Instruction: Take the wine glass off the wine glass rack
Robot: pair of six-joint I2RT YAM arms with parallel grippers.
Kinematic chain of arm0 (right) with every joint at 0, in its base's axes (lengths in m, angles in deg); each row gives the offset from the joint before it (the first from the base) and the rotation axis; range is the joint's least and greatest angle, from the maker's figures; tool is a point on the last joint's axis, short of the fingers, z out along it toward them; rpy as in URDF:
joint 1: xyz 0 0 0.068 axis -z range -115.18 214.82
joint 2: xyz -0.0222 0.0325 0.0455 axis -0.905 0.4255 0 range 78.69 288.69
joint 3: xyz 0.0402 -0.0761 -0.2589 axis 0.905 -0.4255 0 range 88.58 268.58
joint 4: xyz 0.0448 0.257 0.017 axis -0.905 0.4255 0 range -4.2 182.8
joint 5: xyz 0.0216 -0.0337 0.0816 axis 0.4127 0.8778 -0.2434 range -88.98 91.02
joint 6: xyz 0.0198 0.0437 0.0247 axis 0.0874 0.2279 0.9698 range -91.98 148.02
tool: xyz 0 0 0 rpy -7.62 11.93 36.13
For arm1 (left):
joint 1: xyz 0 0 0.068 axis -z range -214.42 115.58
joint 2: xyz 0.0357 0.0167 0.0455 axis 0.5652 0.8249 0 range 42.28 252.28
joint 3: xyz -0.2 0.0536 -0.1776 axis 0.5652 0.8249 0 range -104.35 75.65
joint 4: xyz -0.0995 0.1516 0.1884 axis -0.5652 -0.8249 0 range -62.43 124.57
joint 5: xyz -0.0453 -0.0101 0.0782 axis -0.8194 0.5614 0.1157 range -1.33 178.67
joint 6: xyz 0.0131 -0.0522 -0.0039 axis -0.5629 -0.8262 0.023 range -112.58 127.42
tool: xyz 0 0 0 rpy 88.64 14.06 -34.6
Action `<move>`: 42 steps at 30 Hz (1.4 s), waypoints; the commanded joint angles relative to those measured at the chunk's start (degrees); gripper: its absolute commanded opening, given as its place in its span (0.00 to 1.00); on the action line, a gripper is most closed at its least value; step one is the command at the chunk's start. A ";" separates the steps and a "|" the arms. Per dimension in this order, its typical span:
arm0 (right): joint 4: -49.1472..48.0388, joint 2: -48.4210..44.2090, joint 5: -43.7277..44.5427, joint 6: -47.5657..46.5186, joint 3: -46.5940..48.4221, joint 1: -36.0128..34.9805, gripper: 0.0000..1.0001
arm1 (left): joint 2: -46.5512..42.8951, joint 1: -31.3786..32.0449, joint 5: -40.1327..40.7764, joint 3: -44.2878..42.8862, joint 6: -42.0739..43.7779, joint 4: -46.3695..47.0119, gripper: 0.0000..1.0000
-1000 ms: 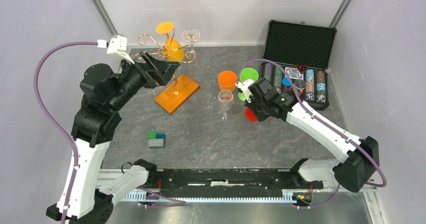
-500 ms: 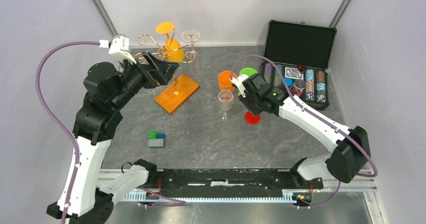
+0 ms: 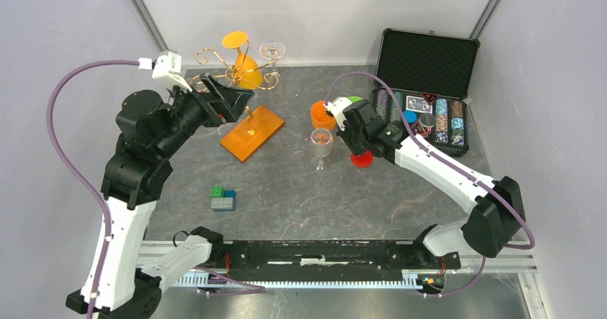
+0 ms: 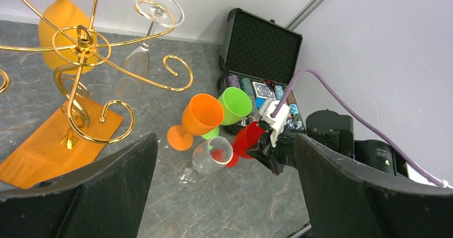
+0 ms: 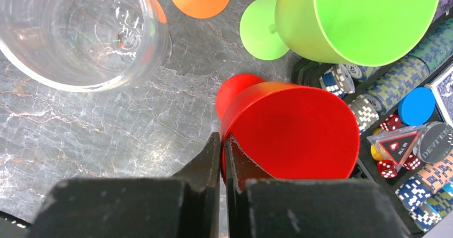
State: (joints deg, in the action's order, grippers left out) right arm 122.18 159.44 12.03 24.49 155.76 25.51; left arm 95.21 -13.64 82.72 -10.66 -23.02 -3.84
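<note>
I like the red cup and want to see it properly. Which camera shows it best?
The right wrist view: the red cup fills the picture, and the right jaws pinch its rim. The top view shows only a bit of red beside the right arm. The left wrist view shows it small and far off.

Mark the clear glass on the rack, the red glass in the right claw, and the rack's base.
hanging clear glass [image 4: 133, 70], left wrist view, on its bowl
red glass [image 5: 299, 126], right wrist view, inside its bowl
rack base [image 3: 238, 144], top external view, bare near corner
</note>
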 commanded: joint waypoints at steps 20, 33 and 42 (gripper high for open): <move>-1.63 1.37 -8.02 -0.86 3.85 1.47 0.27 | 0.43 0.23 1.90 -3.70 1.71 -0.21 1.00; -2.61 -6.36 -3.97 5.42 10.50 1.54 0.60 | 12.85 0.19 -1.06 -9.72 -9.27 14.25 1.00; -10.38 -17.11 -1.99 9.19 1.02 1.60 0.62 | 27.29 0.22 7.79 -18.73 -14.11 12.09 0.86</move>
State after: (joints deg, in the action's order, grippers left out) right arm 116.11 145.02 8.42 31.20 160.00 26.98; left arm 118.97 -13.64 85.12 -26.04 -32.94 6.54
